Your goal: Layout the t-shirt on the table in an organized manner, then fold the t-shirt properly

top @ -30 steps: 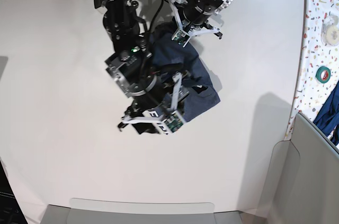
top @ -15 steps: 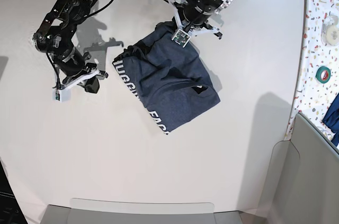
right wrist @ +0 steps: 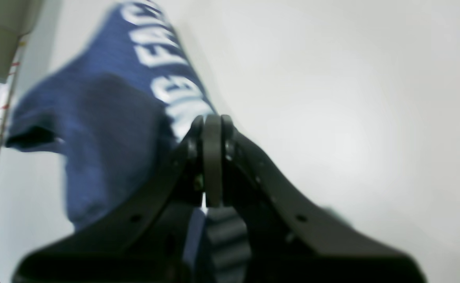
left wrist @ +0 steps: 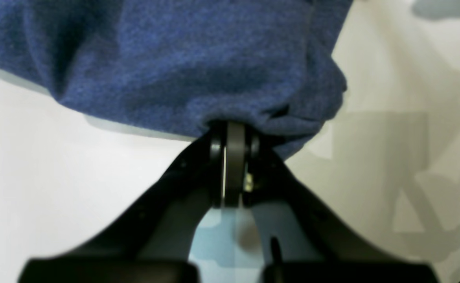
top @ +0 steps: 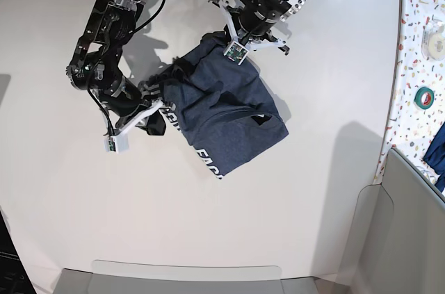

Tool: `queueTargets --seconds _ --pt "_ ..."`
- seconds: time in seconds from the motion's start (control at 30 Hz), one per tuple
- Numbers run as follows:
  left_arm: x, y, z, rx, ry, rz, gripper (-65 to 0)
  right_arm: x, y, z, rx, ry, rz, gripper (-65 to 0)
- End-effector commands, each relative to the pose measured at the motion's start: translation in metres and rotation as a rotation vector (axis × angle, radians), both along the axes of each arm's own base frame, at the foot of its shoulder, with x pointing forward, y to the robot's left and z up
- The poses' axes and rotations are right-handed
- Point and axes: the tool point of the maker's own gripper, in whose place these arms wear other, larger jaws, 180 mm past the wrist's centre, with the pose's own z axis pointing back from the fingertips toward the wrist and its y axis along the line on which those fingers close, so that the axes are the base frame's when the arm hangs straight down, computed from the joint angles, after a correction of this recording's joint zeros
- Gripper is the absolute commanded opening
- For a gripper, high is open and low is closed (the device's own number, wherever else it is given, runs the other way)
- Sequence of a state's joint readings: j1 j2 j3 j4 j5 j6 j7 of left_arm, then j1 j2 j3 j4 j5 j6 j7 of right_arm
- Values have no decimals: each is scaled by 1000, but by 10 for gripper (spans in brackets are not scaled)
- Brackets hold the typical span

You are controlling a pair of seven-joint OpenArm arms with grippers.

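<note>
The dark navy t-shirt (top: 233, 103) lies bunched on the white table (top: 313, 203), with white lettering along its left edge. My left gripper (top: 243, 39) is at the shirt's far edge. In the left wrist view the left gripper (left wrist: 230, 131) is shut on a fold of the t-shirt (left wrist: 175, 59). My right gripper (top: 158, 104) is at the lettered left edge. In the right wrist view the right gripper (right wrist: 212, 122) has its jaws together, tips against the lettered cloth of the t-shirt (right wrist: 108, 118). Whether cloth is pinched there does not show.
A confetti-speckled side surface (top: 416, 23) runs along the right, holding a green tape roll (top: 424, 97) and a white roll (top: 436, 44). Blue cloth (top: 434, 148) hangs beside a grey panel (top: 410, 224). A translucent panel (top: 188, 276) lines the front edge.
The right arm swung off the shirt to the far left, then came back to its lettered left edge with jaws shut. The left gripper kept its hold at the far edge.
</note>
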State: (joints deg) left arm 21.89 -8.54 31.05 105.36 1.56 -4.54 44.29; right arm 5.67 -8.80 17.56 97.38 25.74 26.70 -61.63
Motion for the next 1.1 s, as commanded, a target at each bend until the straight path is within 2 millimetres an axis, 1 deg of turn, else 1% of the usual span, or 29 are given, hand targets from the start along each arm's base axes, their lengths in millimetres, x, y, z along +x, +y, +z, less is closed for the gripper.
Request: queueTargets --seconds 0.0,0.03,0.1,0.2,0.3,0.43,0.53,0.57,0.6,0.7,0.77,0.87,0.9,0.93,1.03,1.07 --pt "-17 7 -14 51 80 -13 -650 13 8 23 27 -76 -3 -644" --pt "-17 7 -14 51 80 -13 -650 14 15 25 29 -78 3 -644" --pt "-17 7 -14 53 80 -14 -650 15 36 28 22 -86 44 -644" --pt "-17 9 -15 57 80 -12 -650 8 77 30 -9 -96 154 -644" --pt "-16 11 -15 58 79 -8 -650 -14 125 23 -49 -85 305 -644" --pt "-14 11 -14 60 75 -8 -650 -44 172 19 -101 -96 490 -644" --pt "-13 11 -14 60 73 -8 -650 -63 193 16 -133 -109 598 -644" --pt "-14 12 -14 60 75 -8 -650 -66 198 17 -139 -117 620 -644" --pt "-15 12 -16 63 80 -9 -650 -67 203 22 -145 -138 641 -644" --pt "-15 12 -18 65 84 -7 -650 -66 196 32 -163 -169 654 -644" --pt "-15 12 -18 65 84 -7 -650 -65 191 47 -150 -204 654 -644" --pt "-15 13 -17 66 82 -6 -650 -45 158 74 -147 -273 546 -644" --pt "-15 13 -17 66 82 -6 -650 -36 140 84 -147 -299 487 -644" --pt "-15 13 -17 66 82 -6 -650 -26 118 90 -148 -307 411 -644" --pt "-14 12 -17 63 82 -5 -650 -2 47 91 -115 -290 144 -644" --pt "-15 11 -17 61 83 -6 -650 -1 26 84 -102 -263 67 -644"
